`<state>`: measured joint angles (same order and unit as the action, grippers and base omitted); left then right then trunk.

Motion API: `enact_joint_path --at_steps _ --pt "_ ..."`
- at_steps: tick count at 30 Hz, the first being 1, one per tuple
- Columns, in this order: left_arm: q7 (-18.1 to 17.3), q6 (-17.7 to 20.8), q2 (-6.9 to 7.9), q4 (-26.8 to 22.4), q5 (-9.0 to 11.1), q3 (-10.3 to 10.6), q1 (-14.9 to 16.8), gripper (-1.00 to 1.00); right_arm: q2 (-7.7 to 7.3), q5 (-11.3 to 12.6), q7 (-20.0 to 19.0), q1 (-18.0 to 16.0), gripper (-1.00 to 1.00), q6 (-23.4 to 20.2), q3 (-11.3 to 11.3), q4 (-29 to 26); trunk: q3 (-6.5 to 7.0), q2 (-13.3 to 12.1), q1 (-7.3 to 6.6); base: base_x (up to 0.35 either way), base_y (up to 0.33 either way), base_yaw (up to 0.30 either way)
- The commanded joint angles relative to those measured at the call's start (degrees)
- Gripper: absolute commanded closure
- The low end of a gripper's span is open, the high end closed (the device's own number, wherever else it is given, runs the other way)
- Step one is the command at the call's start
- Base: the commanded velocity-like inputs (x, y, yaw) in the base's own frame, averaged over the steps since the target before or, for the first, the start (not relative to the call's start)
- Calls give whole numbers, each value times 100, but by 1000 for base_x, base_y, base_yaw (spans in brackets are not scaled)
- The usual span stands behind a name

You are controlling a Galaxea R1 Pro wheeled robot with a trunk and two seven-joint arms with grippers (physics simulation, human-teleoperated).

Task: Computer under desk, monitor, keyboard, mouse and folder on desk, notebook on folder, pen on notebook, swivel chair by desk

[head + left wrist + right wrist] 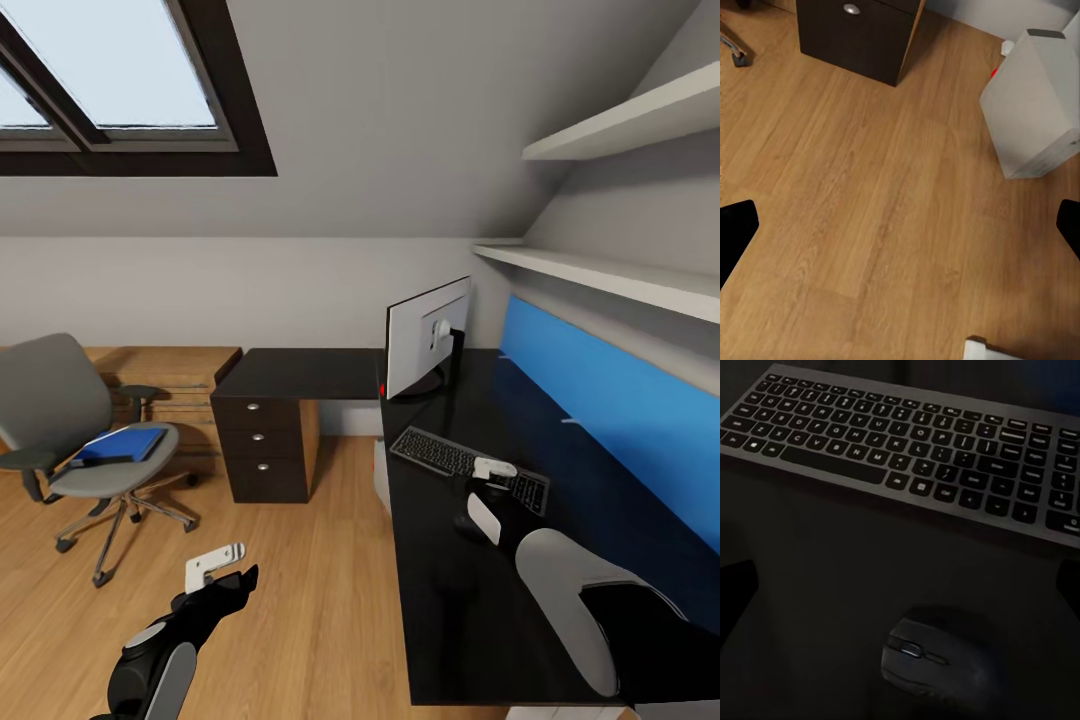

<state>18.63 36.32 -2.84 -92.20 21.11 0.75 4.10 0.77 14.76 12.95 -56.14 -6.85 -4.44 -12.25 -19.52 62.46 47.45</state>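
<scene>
**Operator:** Report the position of the mouse relative to the right gripper.

**Technician:** The mouse (937, 660) lies on the desk (440, 600), between the two dark fingertips at the frame edges of the right wrist view and apparently just below them. The right gripper (490, 490) hovers over it. The fingers stand spread; nothing is pinched between them.

**Operator:** And the keyboard?

**Technician:** The keyboard (915, 450) lies just beyond the mouse, near it but apart. Its long axis runs slantwise across the desk, with the monitor (428, 335) standing further along the same surface. The mouse's long axis runs roughly parallel to the keyboard's length.

**Operator:** State of the left arm.

**Technician:** The left gripper (222, 572) hangs over the wooden floor (870, 210), fingers spread and holding nothing. The computer (1033, 105) stands on the floor by the desk.

**Operator:** Which arm serves the next item?

**Technician:** The folder (125, 445) rests on the seat of the swivel chair (60, 400), well apart from the desk, on the robot's left. The left arm is the nearer one. In my judgement the mouse placement is complete or close to it, and the folder is the next transfer; the base would likely need to turn toward the chair first.
</scene>
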Motion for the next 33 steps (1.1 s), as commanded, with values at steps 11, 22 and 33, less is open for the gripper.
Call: enact_joint_path --at_steps 11,22,33 --pt "53 16 2 8 68 4 4 -100 -4 37 41 -2 -100 -38 -48 -7 -7 4 1 179 0 0" --pt "53 16 3 18 71 4 5 -100 -39 36 41 -2 -100 -56 -50 -8 -7 4 1 18 0 0" --pt "53 16 3 1 78 -4 3 -100 -120 55 27 -2 -100 -471 -41 5 -7 4 1 0 0 0"
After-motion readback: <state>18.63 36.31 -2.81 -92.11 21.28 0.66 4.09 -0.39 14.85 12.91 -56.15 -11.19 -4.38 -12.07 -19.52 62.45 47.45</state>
